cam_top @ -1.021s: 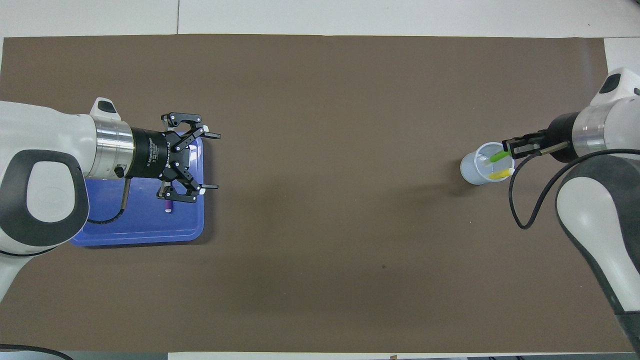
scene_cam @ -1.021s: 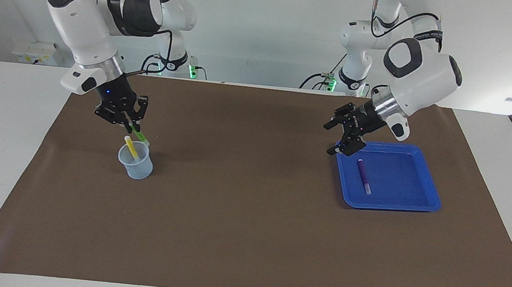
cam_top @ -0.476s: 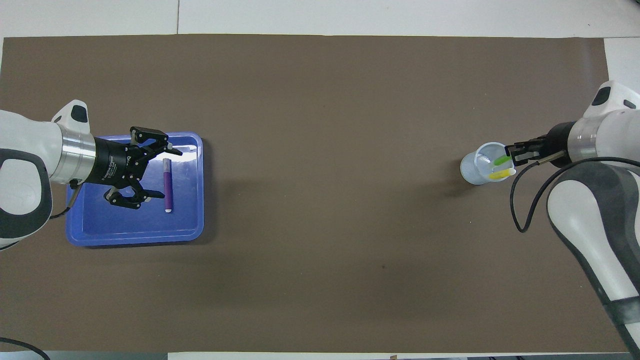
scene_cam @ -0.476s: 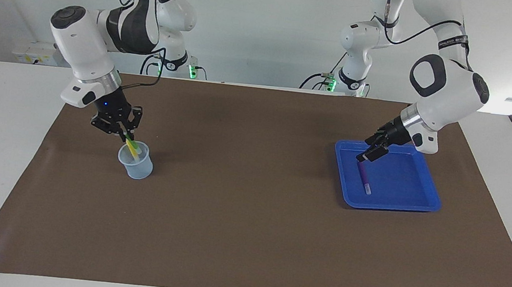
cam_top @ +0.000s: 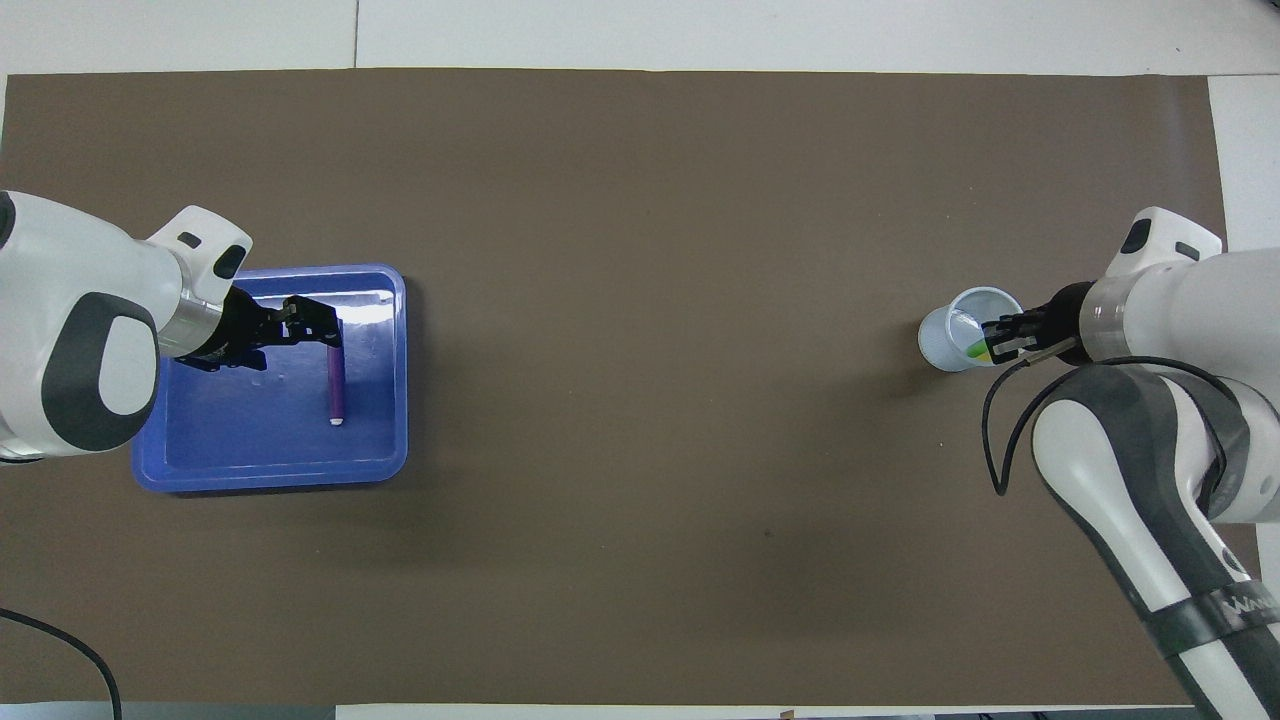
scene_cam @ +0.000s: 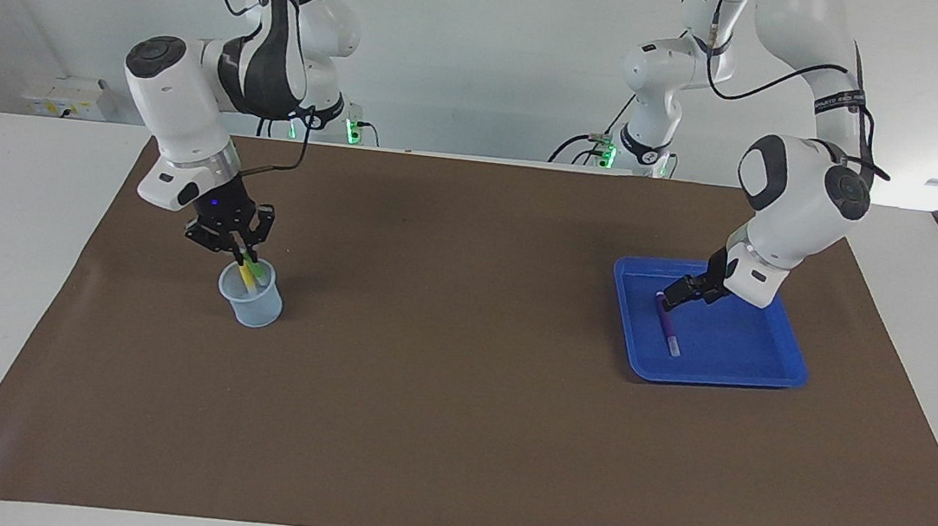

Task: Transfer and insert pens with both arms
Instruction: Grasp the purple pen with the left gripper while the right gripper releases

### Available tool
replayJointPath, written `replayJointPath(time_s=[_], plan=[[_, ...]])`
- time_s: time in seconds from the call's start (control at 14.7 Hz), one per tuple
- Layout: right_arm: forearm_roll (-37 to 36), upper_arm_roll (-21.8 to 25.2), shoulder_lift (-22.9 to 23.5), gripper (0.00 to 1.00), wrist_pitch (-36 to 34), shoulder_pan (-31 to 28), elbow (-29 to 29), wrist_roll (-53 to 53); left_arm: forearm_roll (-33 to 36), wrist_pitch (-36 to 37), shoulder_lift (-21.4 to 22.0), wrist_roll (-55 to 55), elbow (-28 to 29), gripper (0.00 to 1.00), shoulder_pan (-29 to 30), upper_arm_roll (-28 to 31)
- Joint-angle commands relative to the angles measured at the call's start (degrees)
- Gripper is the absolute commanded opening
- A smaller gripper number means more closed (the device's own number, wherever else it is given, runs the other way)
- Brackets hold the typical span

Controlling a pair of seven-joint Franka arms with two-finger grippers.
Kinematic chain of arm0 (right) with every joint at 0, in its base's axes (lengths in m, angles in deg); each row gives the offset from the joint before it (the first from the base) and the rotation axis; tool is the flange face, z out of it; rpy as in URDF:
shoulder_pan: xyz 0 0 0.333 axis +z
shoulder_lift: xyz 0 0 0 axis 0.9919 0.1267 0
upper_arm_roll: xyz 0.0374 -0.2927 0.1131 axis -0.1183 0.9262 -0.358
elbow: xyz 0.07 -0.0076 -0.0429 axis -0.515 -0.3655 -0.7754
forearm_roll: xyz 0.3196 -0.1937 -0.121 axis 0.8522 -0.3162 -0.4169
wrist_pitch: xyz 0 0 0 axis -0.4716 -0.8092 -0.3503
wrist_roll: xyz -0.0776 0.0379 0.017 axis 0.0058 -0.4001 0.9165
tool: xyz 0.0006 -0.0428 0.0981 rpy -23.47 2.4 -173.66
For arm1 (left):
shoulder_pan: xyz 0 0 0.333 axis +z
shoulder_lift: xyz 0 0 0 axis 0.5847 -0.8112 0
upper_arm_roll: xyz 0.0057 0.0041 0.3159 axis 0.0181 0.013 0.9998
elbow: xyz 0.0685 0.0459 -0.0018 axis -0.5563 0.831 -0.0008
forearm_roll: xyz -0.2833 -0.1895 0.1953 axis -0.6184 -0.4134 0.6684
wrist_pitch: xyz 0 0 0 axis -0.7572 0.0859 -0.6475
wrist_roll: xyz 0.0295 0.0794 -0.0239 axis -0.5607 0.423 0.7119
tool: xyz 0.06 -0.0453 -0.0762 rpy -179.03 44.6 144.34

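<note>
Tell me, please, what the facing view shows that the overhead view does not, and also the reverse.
Only the facing view shows the yellow pen standing in the cup beside the green pen, and the arms' bases.

Only the overhead view shows the cup's round opening from above, with the right gripper covering part of it.

Both show the purple pen lying in the blue tray with the left gripper above the pen, and the brown mat.

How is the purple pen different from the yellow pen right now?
The purple pen lies flat in the blue tray, at the left arm's end of the table; the yellow pen stands tilted in the clear cup, at the right arm's end. The purple pen is alone; the yellow pen shares the cup with the green pen. Both are slim markers.
</note>
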Motion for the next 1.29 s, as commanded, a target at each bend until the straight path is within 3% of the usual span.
replayJointPath(time_s=[0.0, 0.68, 0.82, 0.95, 1.22], plan=[[-1.74, -0.19, -1.63, 0.00, 1.66, -0.15, -2.06, -1.31, 6.21, -4.05, -2.63, -7.65, 0.30, 1.00, -2.05, 0.03], [-1.74, -0.28, -0.83, 0.00, 5.09, -0.15, -4.78, -1.84, 10.53, -6.09, -5.19, -11.27, 1.80, 0.94, -4.00, 0.03], [-1.74, -0.28, -0.75, 0.47, 5.09, -0.06, -4.70, -1.67, 10.45, -6.35, -5.19, -11.19, 2.23, 0.93, -3.90, 0.03], [-1.74, -0.28, -0.75, 0.60, 4.91, -0.15, -4.61, -1.67, 10.45, -9.49, -5.19, -11.18, 4.16, 0.91, -3.73, 0.03], [-1.74, -0.28, -0.40, 0.75, 4.47, -0.15, -3.38, -1.23, 10.45, -11.18, -6.25, -11.18, 4.70, 0.85, -3.38, 0.12]])
